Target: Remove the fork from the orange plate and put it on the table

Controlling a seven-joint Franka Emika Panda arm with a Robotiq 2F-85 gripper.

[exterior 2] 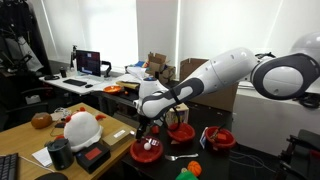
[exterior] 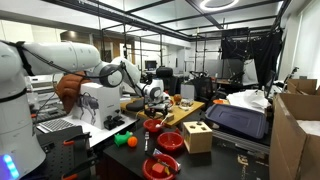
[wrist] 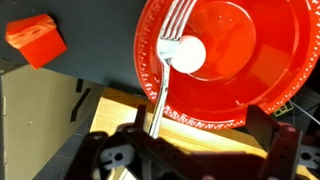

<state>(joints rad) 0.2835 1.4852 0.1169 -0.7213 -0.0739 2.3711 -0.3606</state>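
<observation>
Dark table, wooden board, cluttered lab

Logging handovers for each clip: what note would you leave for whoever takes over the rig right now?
Gripper: fingers open, empty, hovering above the fork's handle.
Fork: lying on the orange plate, handle sticking out past the rim, a white ball by its neck.
Done: approach only, no grasp yet.
Left: grasp the fork, lift it off and set it on the table.
</observation>
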